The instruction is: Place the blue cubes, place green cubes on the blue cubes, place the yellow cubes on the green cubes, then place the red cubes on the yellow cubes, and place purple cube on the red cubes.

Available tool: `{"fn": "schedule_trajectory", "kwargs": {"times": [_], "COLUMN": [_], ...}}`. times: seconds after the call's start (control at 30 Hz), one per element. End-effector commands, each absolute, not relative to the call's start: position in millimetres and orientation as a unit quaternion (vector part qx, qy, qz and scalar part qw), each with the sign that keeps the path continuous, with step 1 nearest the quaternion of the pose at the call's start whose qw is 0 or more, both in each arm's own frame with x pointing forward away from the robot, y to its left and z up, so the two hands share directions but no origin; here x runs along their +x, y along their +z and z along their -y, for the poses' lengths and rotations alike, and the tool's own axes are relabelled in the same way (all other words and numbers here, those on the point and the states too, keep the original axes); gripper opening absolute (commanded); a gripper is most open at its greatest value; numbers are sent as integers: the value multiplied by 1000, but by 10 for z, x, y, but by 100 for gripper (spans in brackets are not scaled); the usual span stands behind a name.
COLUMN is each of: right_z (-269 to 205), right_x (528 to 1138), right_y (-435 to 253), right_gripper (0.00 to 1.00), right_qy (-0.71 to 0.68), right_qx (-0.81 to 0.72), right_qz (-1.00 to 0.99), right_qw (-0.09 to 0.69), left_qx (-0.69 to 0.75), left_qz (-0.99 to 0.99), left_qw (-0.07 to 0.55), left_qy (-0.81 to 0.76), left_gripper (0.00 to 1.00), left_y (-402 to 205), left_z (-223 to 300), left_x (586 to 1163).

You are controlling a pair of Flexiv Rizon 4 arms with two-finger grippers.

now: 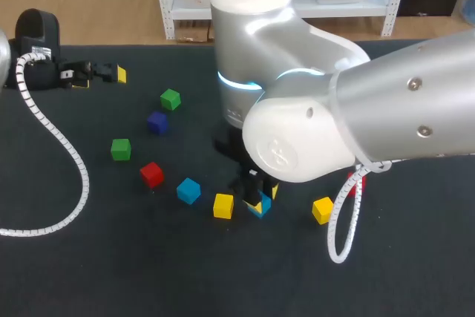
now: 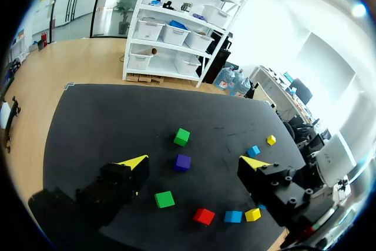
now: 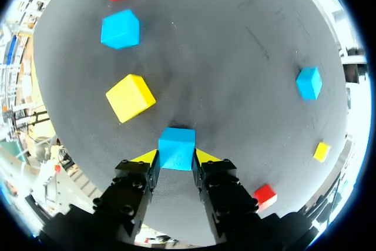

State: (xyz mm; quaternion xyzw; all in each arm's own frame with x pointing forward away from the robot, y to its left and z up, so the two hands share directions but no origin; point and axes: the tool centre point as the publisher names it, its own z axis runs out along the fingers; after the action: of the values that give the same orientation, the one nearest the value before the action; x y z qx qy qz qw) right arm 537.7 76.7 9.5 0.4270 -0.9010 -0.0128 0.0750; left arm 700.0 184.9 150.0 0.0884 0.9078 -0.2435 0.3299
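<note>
Blue cube [image 3: 176, 148] clamped in R gripper [image 3: 175, 157], just by yellow cube [image 3: 130, 97]. Lift straight up, don't clip yellow. L gripper [image 2: 195, 161] fingers apart, holding nothing.

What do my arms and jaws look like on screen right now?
The right arm is rounded silver-grey with white joint caps and a glowing blue ring. The left arm shows a black wrist housing. Both have black, blocky jaws with yellow tips. White spiral-wrapped cables trail from each.
</note>
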Motion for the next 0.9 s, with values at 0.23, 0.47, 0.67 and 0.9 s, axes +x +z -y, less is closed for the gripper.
{"fn": "schedule_trajectory", "kwargs": {"times": [0.23,0.47,0.67,0.9], "right_z": [-664,-538,-509,-493], "right_x": [5459,5654,5778,5971], "right_y": [261,463,577,612], "right_gripper": [0,0,0,0], "right_qy": [-12,-17,-29,-22], "right_qx": [510,576,632,655], "right_qz": [858,815,773,754], "right_qw": [67,58,48,54], "left_qx": [88,88,88,88], "left_qz": [-908,-908,-908,-908], "left_qw": [330,330,330,330], "left_qy": [-243,-243,-243,-243], "left_gripper": [100,100,100,100], "left_y": [1500,1500,1500,1500], "left_z": [-1850,-1850,-1850,-1850], "left_x": [7000,7000,7000,7000]}}
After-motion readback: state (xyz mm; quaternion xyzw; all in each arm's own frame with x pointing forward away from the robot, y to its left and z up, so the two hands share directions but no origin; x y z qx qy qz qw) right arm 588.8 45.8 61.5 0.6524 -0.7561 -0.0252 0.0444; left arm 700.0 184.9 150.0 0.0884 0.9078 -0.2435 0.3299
